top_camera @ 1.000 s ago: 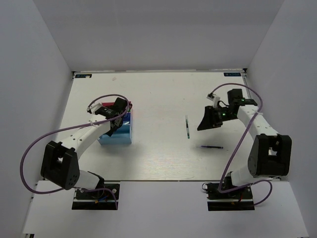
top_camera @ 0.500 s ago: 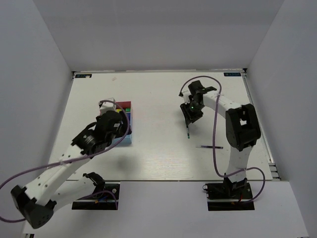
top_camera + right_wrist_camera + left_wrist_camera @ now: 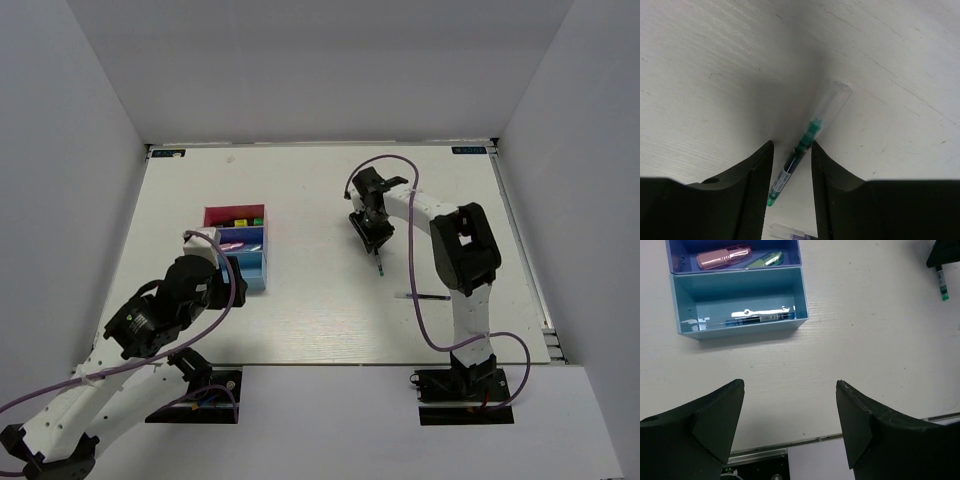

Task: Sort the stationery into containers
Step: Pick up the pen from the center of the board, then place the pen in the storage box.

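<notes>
Left end effector (image 3: 790, 385) agape, right (image 3: 792, 145) — seemingly — ajar

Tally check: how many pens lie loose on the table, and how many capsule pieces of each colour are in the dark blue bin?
Pens on the table: 2, a green pen at the right end effector and a dark pen
Pink capsule piece: 1
Green capsule piece: 1
Total: 4

three-bin organizer (image 3: 740, 329) holds capsule pieces (image 3: 724, 256) and a blue pen (image 3: 760, 317); green pen (image 3: 379, 262) and dark pen (image 3: 425, 296) lie outside.
</notes>
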Controlling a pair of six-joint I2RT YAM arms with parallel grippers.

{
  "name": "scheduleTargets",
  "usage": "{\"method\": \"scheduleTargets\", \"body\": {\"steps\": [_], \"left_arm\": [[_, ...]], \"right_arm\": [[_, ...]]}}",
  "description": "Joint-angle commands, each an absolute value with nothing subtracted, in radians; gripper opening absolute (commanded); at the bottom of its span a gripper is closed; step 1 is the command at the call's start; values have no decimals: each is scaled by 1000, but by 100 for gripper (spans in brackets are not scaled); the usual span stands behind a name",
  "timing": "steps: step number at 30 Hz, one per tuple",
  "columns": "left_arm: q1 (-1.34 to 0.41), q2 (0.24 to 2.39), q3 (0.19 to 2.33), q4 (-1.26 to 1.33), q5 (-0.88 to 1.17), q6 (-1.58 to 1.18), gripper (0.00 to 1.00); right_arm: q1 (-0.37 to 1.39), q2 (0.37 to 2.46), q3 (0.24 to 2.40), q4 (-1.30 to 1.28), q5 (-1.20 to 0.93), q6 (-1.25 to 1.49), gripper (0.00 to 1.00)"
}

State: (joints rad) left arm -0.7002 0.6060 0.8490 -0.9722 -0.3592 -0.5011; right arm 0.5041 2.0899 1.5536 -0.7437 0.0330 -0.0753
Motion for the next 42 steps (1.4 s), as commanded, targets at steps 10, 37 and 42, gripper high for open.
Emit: {"method": "scheduleTargets", "body": {"steps": [10,37,42], "left_arm": [[-704,586,831,-992,-305,-495,84],[-704,657,1111,-805,152,-330,84],[-704,676,1130,-796,228,-321,84]], "right_arm": [[494,2115,1396,-746,-31,-29,0],[831,2201,2211,-895,-759,-324,0],[856,2204,2131,-569,-885,-224,0]]}}
